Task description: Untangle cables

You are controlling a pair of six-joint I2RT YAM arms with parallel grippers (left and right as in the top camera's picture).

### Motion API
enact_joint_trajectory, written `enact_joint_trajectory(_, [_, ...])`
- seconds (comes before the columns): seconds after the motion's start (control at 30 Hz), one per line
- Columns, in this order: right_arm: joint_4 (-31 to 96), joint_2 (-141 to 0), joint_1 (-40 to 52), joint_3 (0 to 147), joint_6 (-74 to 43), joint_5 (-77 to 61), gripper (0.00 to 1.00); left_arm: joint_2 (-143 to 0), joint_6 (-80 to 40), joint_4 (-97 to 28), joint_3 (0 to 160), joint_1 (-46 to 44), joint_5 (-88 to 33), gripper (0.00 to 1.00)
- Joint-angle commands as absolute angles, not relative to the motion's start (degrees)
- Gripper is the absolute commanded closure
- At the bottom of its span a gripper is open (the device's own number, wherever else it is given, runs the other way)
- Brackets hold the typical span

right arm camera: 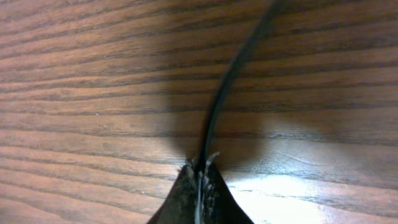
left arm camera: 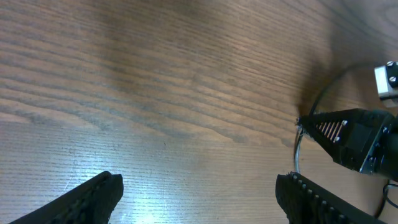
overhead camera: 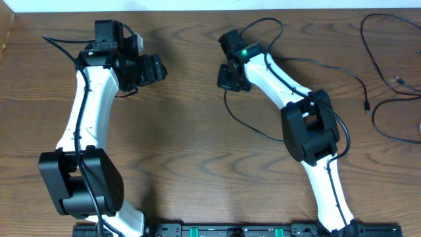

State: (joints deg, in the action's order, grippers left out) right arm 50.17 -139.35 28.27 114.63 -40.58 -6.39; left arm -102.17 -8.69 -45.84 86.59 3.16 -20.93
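On the wooden table [overhead camera: 184, 131], the right gripper [overhead camera: 229, 82] sits near the middle, toward the far edge. Its 2 fingers are pressed together on a thin black cable [overhead camera: 253, 131]. The right wrist view shows the closed tips [right arm camera: 199, 179] flat against each other, with the cable [right arm camera: 227, 87] coming out between them and running away across the wood. From the pinch, the cable curves toward the near side and to the right until it passes under the right arm's elbow. I cannot tell where it goes after that.

The left gripper [overhead camera: 158, 68] is well apart to the left, with its fingers spread and nothing between them. Its wrist camera looks over bare wood between its own tips [left arm camera: 199, 186] and shows the right gripper [left arm camera: 301, 124] holding the cable [left arm camera: 296, 149].

At the far right of the table, more thin black cables [overhead camera: 383, 71] lie in loose loops. One small plug end [overhead camera: 366, 105] rests on the wood beside them.
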Motion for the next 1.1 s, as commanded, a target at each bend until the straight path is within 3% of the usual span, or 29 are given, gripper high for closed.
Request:
enact_joint_trajectory(0.0, [52.14, -143.81, 29.17, 112.64, -40.88, -2.04, 0.99, -102.78, -7.51, -46.13, 86.04, 2.87, -21.43, 0.16])
enact_joint_trajectory(0.43, [62.15, -131.52, 22.83, 124.55, -21.08, -11.55, 0.99, -102.78, -7.51, -45.93, 86.04, 2.87, -21.43, 0.16])
enact_joint_trajectory(1.07, [70.06, -110.56, -6.52, 125.58, -14.39, -2.09, 0.99, -102.78, -7.53, -45.74, 86.04, 2.85, -21.43, 0.16])
